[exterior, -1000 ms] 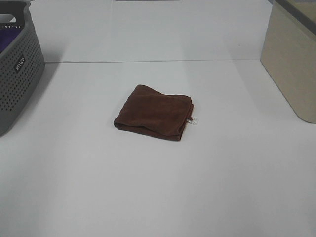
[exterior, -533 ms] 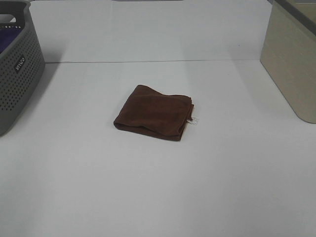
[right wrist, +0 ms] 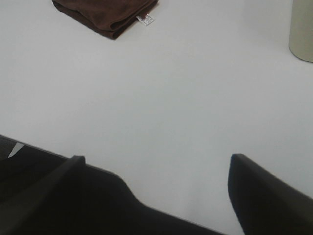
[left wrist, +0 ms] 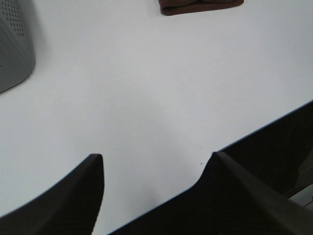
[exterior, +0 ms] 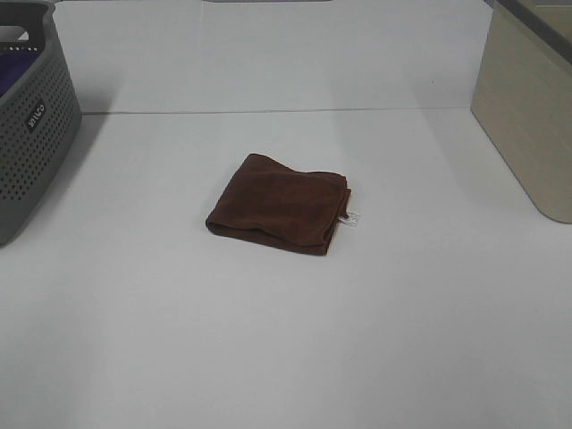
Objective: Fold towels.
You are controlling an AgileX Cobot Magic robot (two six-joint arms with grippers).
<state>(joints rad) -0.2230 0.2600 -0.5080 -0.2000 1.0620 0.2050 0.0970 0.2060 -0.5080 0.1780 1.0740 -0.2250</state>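
A brown towel point(exterior: 279, 204) lies folded into a small square in the middle of the white table point(exterior: 268, 340), with a white label at its right edge. Its edge also shows in the left wrist view point(left wrist: 200, 6) and in the right wrist view point(right wrist: 105, 14). Neither arm shows in the exterior high view. My left gripper point(left wrist: 156, 169) is open and empty, over the table's near edge, far from the towel. My right gripper point(right wrist: 156, 164) is open and empty, also back near the table's edge.
A grey perforated laundry basket point(exterior: 31, 116) stands at the far left, with something purple inside; it also shows in the left wrist view point(left wrist: 14, 44). A beige bin point(exterior: 527, 107) stands at the far right and shows in the right wrist view point(right wrist: 302, 29).
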